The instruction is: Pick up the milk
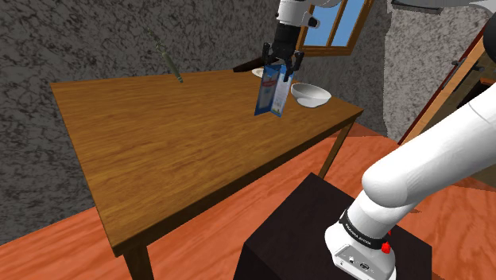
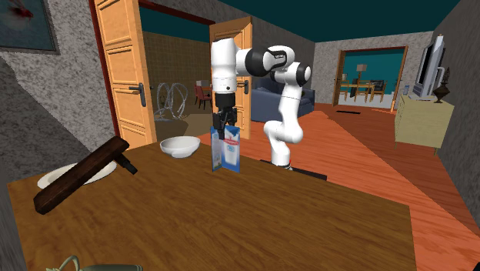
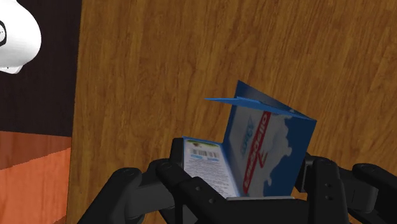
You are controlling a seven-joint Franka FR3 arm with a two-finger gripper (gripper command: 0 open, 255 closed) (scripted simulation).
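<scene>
Black fingers [image 3: 321, 181] of the claw [image 3: 245, 188] press on both sides of the milk [image 3: 267, 143], a blue and white carton with a red stripe, clasping it near its folded top. In the shoulder view the carton hangs tilted under the claw at the far right part of the wooden table [image 1: 159, 139]. I cannot tell whether its base touches the wood. A white bowl [image 1: 311, 95] sits just beside the carton, on the shoulder view's right. At the second exterior view's left, a dark bar [image 2: 81, 173] lies across a white plate [image 2: 50, 178]. The arm rises from the black stand [image 1: 294, 231].
</scene>
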